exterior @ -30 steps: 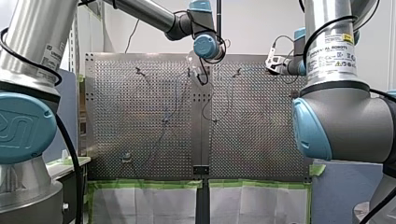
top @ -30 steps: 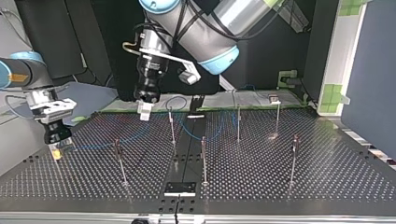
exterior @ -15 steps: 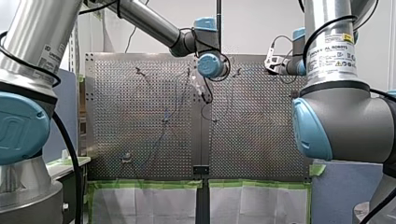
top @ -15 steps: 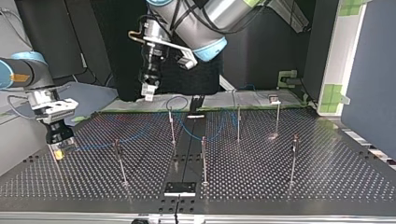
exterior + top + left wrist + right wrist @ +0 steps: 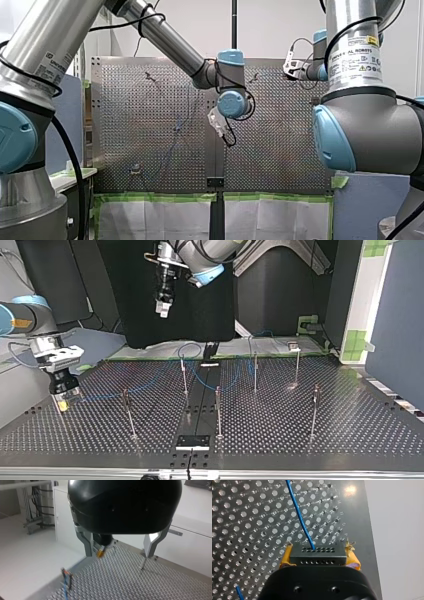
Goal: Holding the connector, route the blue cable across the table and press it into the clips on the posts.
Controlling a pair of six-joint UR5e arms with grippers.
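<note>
Top view has my left claw [image 5: 163, 307] climbed, since a second ago, from just above the tabletop [image 5: 300, 440] to high over the posts [image 5: 218, 410], while my right claw [image 5: 61, 402] has stayed low at that view's left. Only the left wrist view shows the left fingers [image 5: 86, 545] standing apart with nothing between them. Only the right wrist view shows the yellow pads [image 5: 285, 556] clamped on the connector [image 5: 317, 552], with the blue cable [image 5: 299, 517] running away from it over the holes.
</note>
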